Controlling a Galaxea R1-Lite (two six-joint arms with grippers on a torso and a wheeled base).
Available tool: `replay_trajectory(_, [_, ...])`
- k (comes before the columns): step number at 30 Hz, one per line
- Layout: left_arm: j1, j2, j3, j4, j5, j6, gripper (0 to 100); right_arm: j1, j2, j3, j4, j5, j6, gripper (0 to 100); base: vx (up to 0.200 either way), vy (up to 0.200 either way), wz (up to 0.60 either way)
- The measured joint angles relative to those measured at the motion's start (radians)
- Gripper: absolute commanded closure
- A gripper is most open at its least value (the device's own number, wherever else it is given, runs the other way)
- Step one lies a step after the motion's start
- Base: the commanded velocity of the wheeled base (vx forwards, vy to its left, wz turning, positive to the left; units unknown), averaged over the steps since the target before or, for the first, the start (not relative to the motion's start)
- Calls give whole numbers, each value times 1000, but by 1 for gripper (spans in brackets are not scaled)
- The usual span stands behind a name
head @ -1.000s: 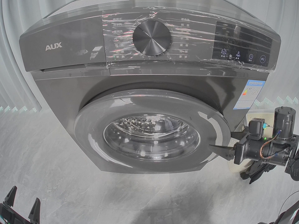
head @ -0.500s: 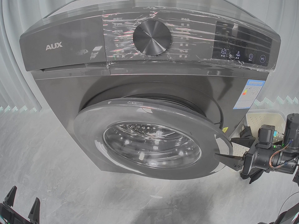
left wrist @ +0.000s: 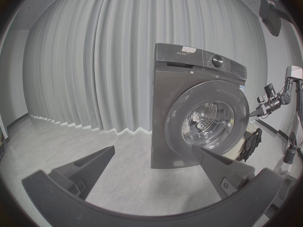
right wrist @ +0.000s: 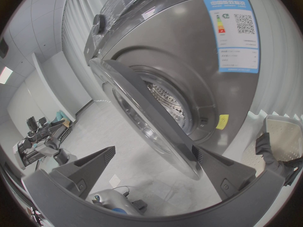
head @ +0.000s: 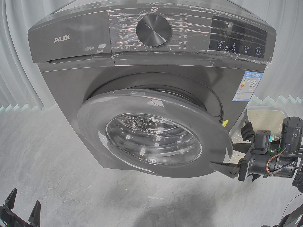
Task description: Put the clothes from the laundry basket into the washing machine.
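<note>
The grey washing machine [head: 151,70] stands in front of me with its round door [head: 151,136] swung partly out, hinged on the left. My right gripper [head: 222,155] is at the door's right rim, open, with the rim between its fingers. In the right wrist view the door edge [right wrist: 176,148] lies against one finger, and the steel drum [right wrist: 167,101] shows behind it. The white laundry basket [head: 268,117] sits right of the machine, dark clothes [head: 247,131] hanging over its side. My left gripper [head: 24,196] stays low at the left, open and holding nothing.
Pale tiled floor [head: 47,148] spreads in front of and left of the machine. White curtains [left wrist: 94,73] hang behind it. The right wrist view shows my own left arm and gripper at the left.
The door went from slightly ajar to wider open, its right rim swinging outward with my right gripper. The head camera shifted a little. My left gripper stayed put.
</note>
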Motion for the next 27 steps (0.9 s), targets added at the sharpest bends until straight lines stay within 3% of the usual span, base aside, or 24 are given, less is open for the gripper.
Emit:
replay_trajectory(7, [0,0,0,0,0,1,0,8,-38,32,7,-1,0,0,0,0,0])
replay_trajectory(13, [0,0,0,0,0,-1,0,4,-28,18,0,-2,-1,0,-200,0,0])
replay_trajectory(24, [0,0,0,0,0,0,0,21,22,8,0,7,4,0,0,0,0])
replay_trajectory(27, [0,0,0,0,0,0,0,38,16,26,-1,28,7,0,0,0,0])
